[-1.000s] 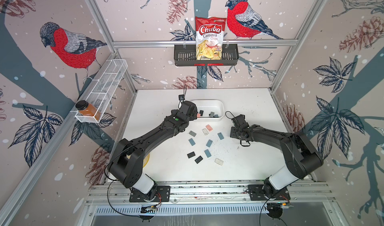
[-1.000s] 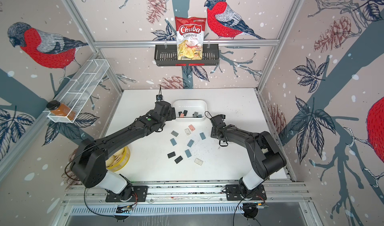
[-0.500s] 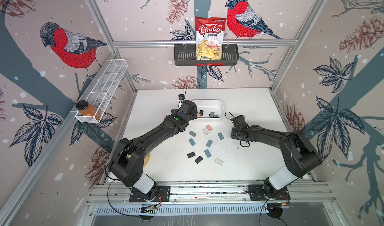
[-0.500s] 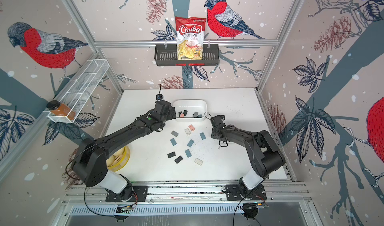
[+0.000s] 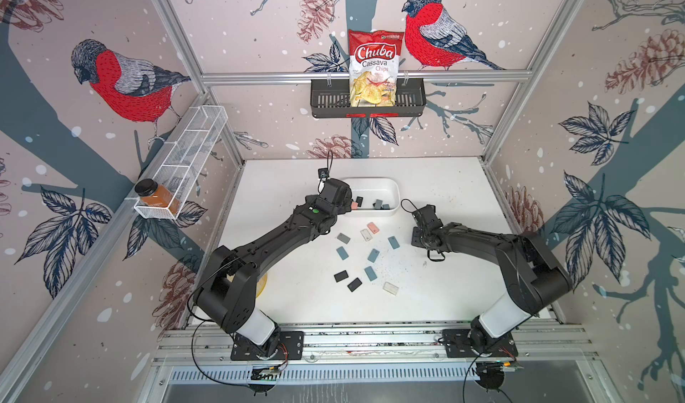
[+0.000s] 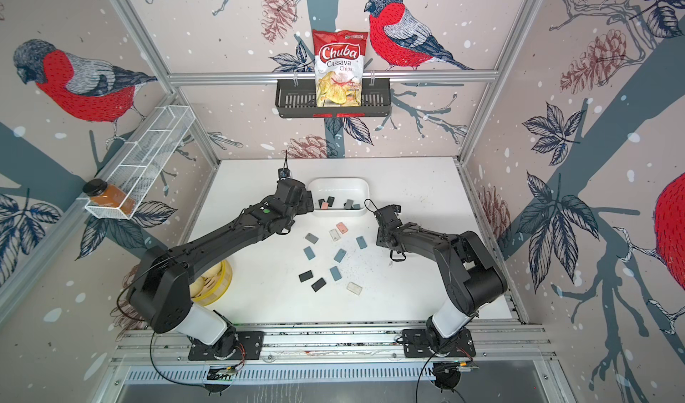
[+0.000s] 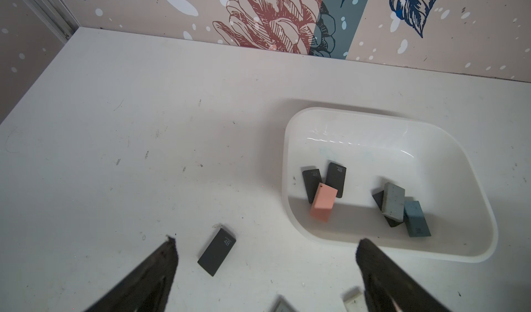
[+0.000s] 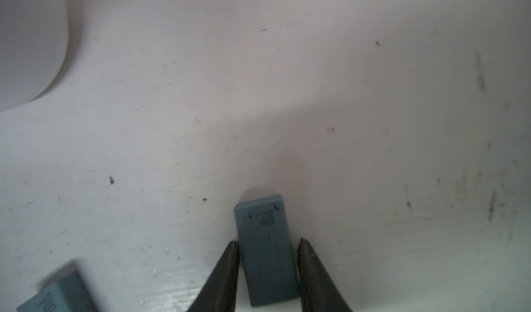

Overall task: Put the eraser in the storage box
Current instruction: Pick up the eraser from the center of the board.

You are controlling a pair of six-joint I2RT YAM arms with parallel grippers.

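Counter (image 5: 444,197): white and scuffed, it fills the lower middle of both top views.
Storage box (image 5: 374,186): a white smooth plastic tub with rounded corners and low walls, just above the centre of both top views.
Right pincer (image 8: 267,243): in the right wrist view we see its two dark fingers (image 8: 224,273) set close against the long sides of a blue-grey rectangular rubber eraser (image 8: 265,224) stamped 4B. We cannot tell whether they clamp it or only flank it.
Eraser place: it lies flat on the counter, outside the tub, with a second blue-grey eraser (image 8: 51,299) blurred nearby.
Tub contents: in the left wrist view we count a pink eraser (image 7: 324,204) leaning over two black ones, plus a speckled grey eraser (image 7: 393,200) and a teal one over another black one.
Left pincer (image 7: 267,239): released, spread wide, gripping nothing. A black rectangular eraser (image 7: 217,251) marked 4B lies on the counter between its fingers, touching neither, just beside the tub's rim.
Right arm (image 5: 482,241): black, reaching in from the lower right of both top views, its wrist below the tub's right end and hiding the fingertips.
Loose erasers (image 5: 373,255): blue, black, grey, pink and pale ones lie scattered at the centre.
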